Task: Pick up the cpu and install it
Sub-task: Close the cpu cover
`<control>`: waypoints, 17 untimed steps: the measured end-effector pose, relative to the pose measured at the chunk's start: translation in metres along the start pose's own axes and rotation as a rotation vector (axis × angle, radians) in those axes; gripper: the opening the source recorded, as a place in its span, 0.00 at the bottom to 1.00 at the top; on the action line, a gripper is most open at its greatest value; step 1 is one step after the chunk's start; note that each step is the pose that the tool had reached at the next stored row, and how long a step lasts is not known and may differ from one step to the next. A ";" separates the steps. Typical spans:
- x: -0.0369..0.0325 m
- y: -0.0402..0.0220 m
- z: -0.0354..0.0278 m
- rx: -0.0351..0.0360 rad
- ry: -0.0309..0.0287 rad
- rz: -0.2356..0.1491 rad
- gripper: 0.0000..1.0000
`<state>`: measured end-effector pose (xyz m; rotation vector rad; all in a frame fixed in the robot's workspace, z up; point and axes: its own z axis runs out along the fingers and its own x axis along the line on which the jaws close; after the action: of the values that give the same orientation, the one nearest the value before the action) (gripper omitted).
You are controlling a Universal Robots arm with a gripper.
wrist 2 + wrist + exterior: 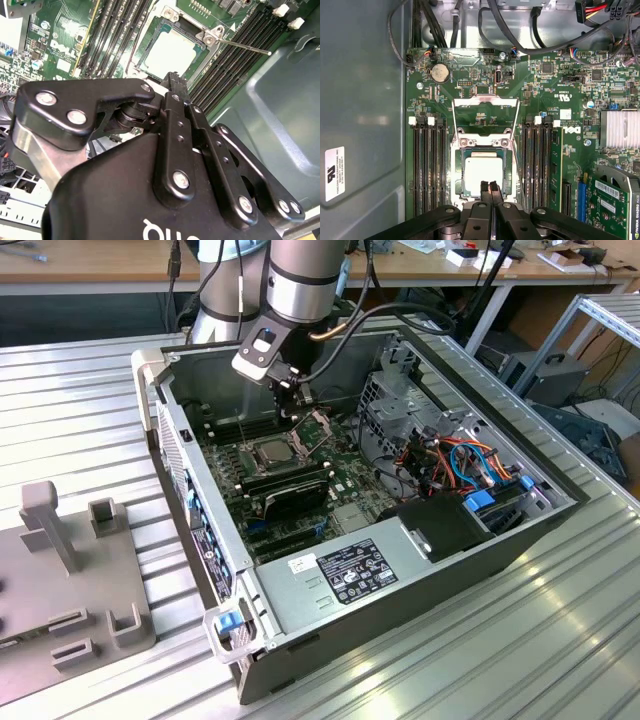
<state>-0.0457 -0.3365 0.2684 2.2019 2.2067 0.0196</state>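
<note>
— One chip to find: where is the cpu point(483, 171)?

— Flat in its socket on the green board point(530, 90), dull silver top up, inside the open computer case point(185, 455) on the ribbed metal table point(90, 390).

— And the metal frame point(485, 112) of the socket?

— It stands raised and open, just beyond the chip in the exterior view. Rows of memory slots point(427, 165) run along both sides of the socket.

— What about the gripper point(490, 187)?

— Its two fingers are pressed together with nothing between them, and the tips hang over the chip near one edge. I cannot tell from these angles whether they touch its top.

— Anything else close by?

— A long black card point(290, 495) sits on the board, nearer than the socket in the exterior view. A grey block point(70, 580) rests on the table, well apart at the exterior view's left.
</note>
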 end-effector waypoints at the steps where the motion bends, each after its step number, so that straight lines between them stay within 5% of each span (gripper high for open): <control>1: 0.0000 0.0001 0.0000 0.0000 -0.0001 0.000 0.11; 17: 0.0000 0.0024 0.0001 0.0000 0.0001 0.000 0.11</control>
<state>-0.0433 -0.3364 0.2684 2.2020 2.2066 0.0198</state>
